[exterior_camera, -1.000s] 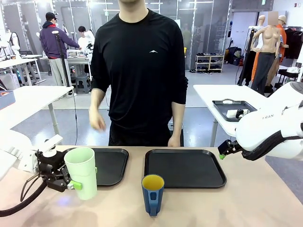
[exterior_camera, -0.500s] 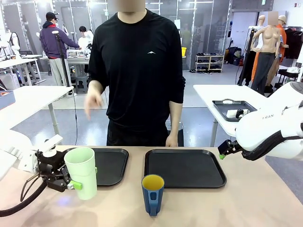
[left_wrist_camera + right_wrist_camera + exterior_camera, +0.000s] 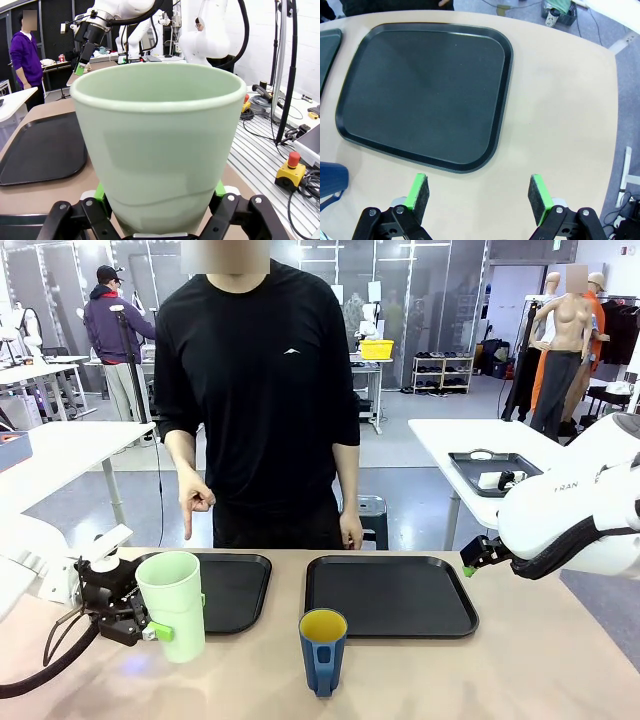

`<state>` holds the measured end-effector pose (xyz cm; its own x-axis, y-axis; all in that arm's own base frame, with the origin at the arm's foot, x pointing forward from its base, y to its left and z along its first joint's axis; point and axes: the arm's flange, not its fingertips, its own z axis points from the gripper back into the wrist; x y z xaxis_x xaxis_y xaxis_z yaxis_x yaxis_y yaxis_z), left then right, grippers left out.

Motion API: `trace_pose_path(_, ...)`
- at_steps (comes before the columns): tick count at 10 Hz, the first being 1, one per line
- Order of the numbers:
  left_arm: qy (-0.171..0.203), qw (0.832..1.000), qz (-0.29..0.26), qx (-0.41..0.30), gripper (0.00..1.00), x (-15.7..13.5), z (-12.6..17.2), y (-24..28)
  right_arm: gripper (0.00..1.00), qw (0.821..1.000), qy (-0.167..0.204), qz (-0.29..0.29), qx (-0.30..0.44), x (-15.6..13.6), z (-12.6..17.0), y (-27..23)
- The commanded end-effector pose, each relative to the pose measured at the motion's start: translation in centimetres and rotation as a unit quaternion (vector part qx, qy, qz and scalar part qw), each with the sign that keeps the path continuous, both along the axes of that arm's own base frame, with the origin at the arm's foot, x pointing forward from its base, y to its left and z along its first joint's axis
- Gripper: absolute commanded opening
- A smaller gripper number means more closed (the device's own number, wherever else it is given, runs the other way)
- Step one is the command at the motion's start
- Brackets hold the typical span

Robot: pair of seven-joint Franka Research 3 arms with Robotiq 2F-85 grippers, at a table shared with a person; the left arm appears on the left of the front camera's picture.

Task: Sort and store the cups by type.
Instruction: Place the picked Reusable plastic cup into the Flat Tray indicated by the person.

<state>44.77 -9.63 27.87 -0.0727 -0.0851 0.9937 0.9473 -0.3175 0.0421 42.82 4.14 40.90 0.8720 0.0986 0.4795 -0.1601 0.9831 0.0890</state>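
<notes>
The left gripper (image 3: 159,192) is closed on the pale mint-green tumbler (image 3: 172,605), whose lower wall is clamped between the green pads (image 3: 100,192). The cup is held upright over the left part of the table (image 3: 540,670), just in front of the near left corner of the left tray (image 3: 235,590), and that corner is hidden by it in the front view. The right gripper (image 3: 480,192) is spread wide with nothing between its pads and is held over the tabletop beside the right tray (image 3: 390,595). The tabletop is seen as a smooth, light tan surface. The two black trays are laid side by side along its far half. The dark blue mug (image 3: 322,650), yellow inside, is stood on the table near the front edge, before the gap between the trays, with its handle turned toward the front camera. At the far edge a person in a black long-sleeved shirt is seen. One hand (image 3: 195,502) is pointed downward with the index finger above the far side of the left tray, and the other hand (image 3: 350,532) is hung near the table edge. Behind, a large hall with a grey floor, glass partitions and white tables is shown. In the left wrist view a yellow box with a red button (image 3: 289,169) is seen on a ribbed metal surface among cables.
</notes>
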Motion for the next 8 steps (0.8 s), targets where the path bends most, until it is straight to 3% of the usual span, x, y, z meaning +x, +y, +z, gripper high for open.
trace_pose_path(1, -0.001, 1.0, -0.001, 0.0, 0.07, 0.1, 0.2, -0.1, 1.0, 1.0, 0.001, 0.0, 0.003, -0.1, -0.1, 0.0)
trace_pose_path(4, -0.001, 1.0, -0.001, 0.0, 0.07, 0.1, 0.2, -0.1, 1.0, 1.0, 0.001, 0.0, 0.003, -0.1, -0.1, 0.0)
trace_pose_path(5, 0.0, 1.0, 0.0, 0.0, 0.84, 0.0, 0.0, 0.0, 1.0, 1.0, 0.001, 0.0, 0.003, -0.1, -0.1, 0.0)
trace_pose_path(8, -0.027, 0.999, 0.03, -0.008, 0.84, 3.1, 0.3, 2.3, 1.0, 1.0, 0.001, 0.0, 0.003, -0.1, -0.1, 0.0)
